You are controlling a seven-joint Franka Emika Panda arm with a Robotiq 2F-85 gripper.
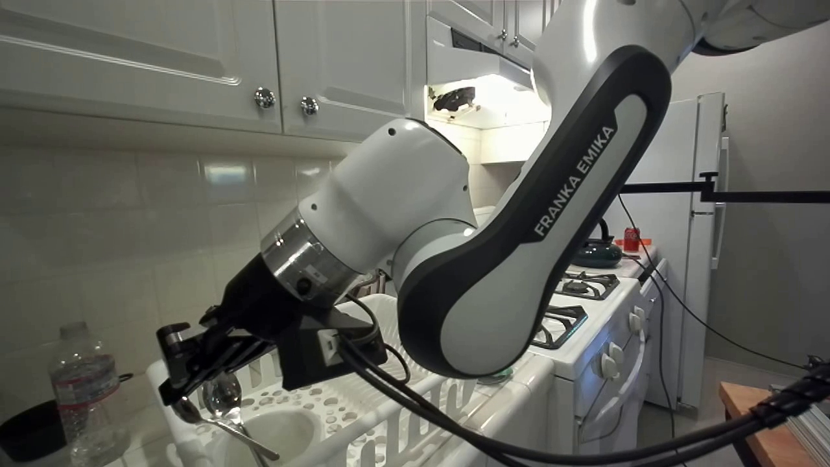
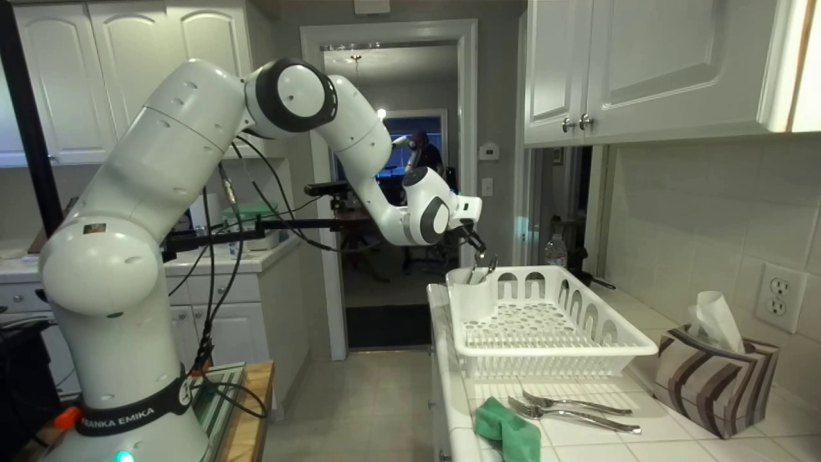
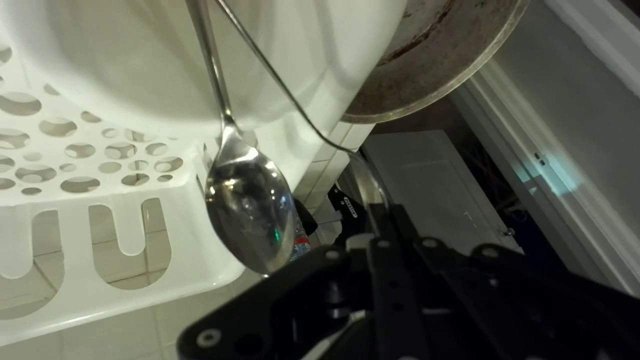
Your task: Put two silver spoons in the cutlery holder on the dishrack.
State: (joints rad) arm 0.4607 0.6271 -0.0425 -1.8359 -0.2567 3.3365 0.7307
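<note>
My gripper (image 1: 170, 370) is shut on the bowl end of a silver spoon (image 1: 187, 410), also seen in the wrist view (image 3: 367, 180). Its thin handle slants down over the opening of the white cutlery holder (image 2: 471, 300); I cannot tell whether the handle tip touches inside. A second silver spoon (image 3: 250, 205) stands bowl up in the holder, beside my gripper (image 3: 392, 212), leaning toward the rack's end wall. It also shows in an exterior view (image 1: 222, 394). The holder sits in the corner of the white dishrack (image 2: 558, 351), whose slotted wall shows in the wrist view (image 3: 195, 240).
A water bottle (image 1: 87, 389) and a black pan (image 1: 32, 428) stand beyond the rack. Two forks (image 2: 577, 420), a green cloth (image 2: 508, 428) and a tissue box (image 2: 718, 372) lie on the counter's near side. Upper cabinets (image 1: 142, 58) overhang the counter.
</note>
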